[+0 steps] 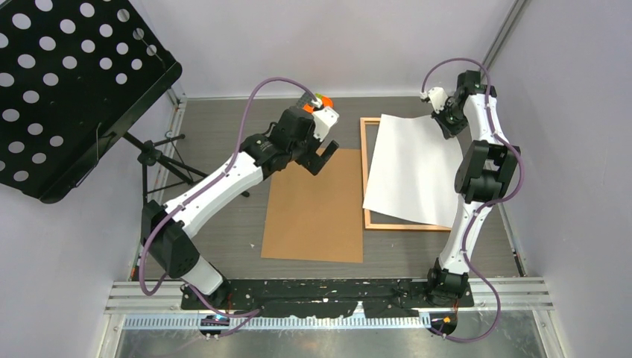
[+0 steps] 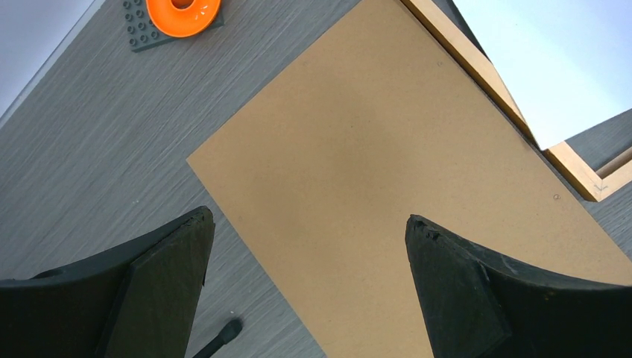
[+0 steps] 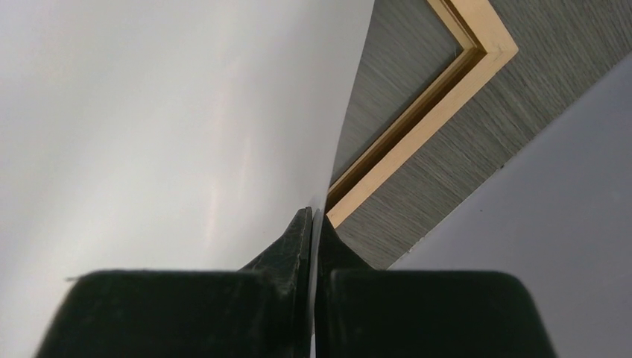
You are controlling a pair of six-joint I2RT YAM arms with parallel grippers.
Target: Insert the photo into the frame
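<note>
The photo [image 1: 411, 168] shows its plain white back, lying slanted over the light wooden frame [image 1: 364, 175] at the right of the table. My right gripper [image 1: 438, 113] is shut on the photo's far right corner; in the right wrist view the sheet [image 3: 164, 127] runs between the closed fingers [image 3: 298, 242], with the frame's corner [image 3: 477, 52] beyond. My left gripper [image 1: 324, 158] hangs open above the far edge of the brown backing board [image 1: 317, 205], nothing between its fingertips [image 2: 186, 261]. The frame's edge [image 2: 484, 71] and the photo [image 2: 551, 52] show at the upper right of the left wrist view.
An orange ring on a dark grey studded plate [image 2: 179, 13] lies at the far middle of the table. A black perforated music stand [image 1: 67, 82] on a tripod stands at the left. Grey walls close the right and far sides.
</note>
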